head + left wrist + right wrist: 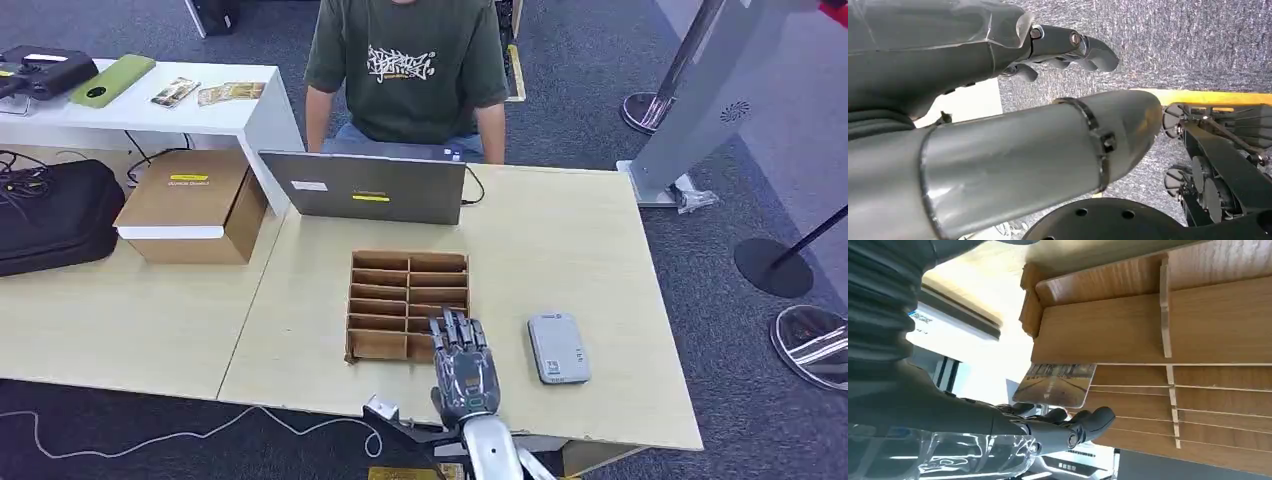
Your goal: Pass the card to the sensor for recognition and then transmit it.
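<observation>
Over the wooden divider tray (408, 300), the right robot hand (462, 362) is reaching for a card (1055, 385), fingers apparently not yet gripping; next comes pinching and lifting toward the grey sensor (558, 347).

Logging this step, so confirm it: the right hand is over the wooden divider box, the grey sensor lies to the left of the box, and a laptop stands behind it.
One slip: in the head view the grey sensor lies right of the wooden divider box, not left. The right hand is over the box and the laptop stands behind it.
</observation>
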`<state>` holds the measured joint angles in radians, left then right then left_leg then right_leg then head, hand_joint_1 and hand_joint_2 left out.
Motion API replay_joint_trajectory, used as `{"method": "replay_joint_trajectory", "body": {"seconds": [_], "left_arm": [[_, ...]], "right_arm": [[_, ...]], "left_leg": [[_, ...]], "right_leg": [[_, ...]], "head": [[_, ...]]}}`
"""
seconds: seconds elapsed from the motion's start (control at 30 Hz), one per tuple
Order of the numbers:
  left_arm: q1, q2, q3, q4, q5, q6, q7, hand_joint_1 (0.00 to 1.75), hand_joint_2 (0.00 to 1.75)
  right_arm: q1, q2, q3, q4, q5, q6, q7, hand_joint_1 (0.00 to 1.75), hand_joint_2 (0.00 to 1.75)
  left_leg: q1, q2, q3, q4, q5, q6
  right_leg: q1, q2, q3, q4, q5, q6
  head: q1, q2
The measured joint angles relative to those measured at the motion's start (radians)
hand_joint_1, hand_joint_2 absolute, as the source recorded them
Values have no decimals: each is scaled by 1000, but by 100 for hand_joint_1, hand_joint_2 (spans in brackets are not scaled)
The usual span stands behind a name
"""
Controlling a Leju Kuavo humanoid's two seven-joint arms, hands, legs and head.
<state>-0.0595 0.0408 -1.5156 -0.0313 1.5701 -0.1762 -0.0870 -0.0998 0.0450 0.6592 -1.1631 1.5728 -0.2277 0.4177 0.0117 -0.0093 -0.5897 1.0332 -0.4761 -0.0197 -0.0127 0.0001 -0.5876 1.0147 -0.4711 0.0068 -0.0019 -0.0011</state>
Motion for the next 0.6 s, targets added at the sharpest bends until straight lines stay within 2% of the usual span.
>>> {"method": "replay_joint_trajectory", "body": {"seconds": [0.23,0.6], "left_arm": [[0,2,-1,0,0,0,0,0,0],[0,2,-16,0,-8,2,0,0,0]], "right_arm": [[-16,-22,4,-16,0,1,30,0,175],[-20,-34,-19,-21,0,-2,19,0,175]], "left_leg": [[0,0,0,0,0,0],[0,0,0,0,0,0]], "right_leg": [[0,0,0,0,0,0],[0,0,0,0,0,0]], "head": [[0,0],[0,0]]}}
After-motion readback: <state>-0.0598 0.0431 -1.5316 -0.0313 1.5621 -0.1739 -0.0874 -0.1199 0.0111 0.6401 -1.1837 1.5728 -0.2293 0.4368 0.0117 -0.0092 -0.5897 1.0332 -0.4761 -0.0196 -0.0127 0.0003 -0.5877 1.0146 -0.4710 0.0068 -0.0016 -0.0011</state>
